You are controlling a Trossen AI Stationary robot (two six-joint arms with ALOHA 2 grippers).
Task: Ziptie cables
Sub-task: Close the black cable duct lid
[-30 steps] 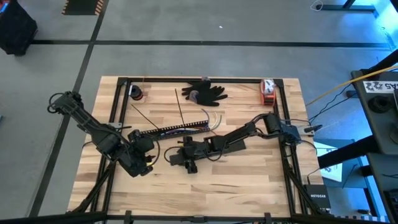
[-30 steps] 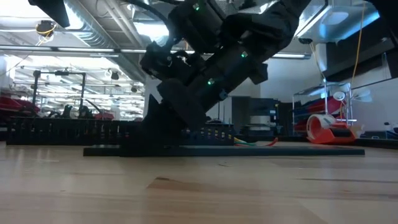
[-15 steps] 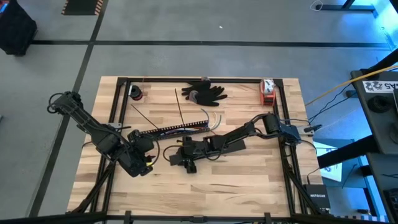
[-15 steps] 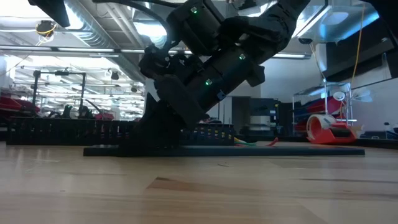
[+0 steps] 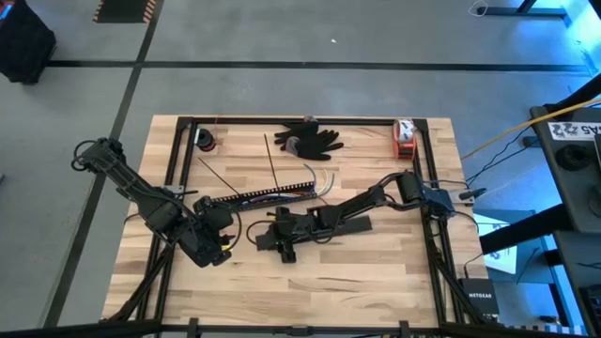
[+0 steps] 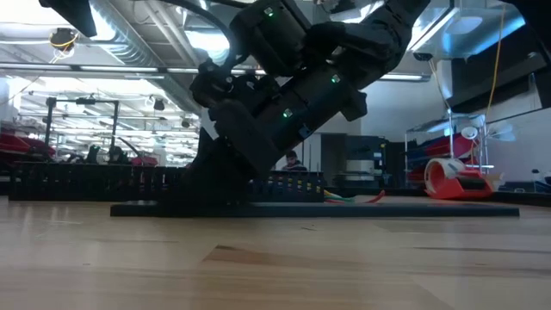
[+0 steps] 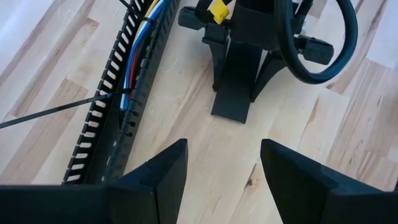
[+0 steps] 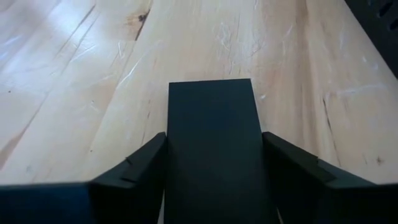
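The right gripper [image 5: 266, 240] is low over the pale wooden table [image 5: 376, 263], near its middle; in the right wrist view its 2 dark fingers [image 8: 134, 171] stand on both sides of a flat plain black strip [image 8: 211, 143], close to its edges, but I cannot tell if they press it; in the low view this strip [image 6: 413, 209] lies flat on the wood under the arm.

The left gripper [image 7: 224, 165] waits near the left front of the table; its 2 fingers are apart with only bare wood between them, holding nothing.

The cables [image 7: 138, 46], thin blue, red and white wires, lie inside the long black comb-slotted bar [image 5: 263, 195] behind the grippers; their curved ends [image 5: 324, 180] come out at the bar's right end; a very thin straight dark ziptie [image 7: 50, 112] crosses the bar at its left part; a second thin dark ziptie sticks out backward from the bar near its middle.

A black glove [image 5: 310, 139] and a red tape dispenser [image 5: 404, 138] are at the far edge.
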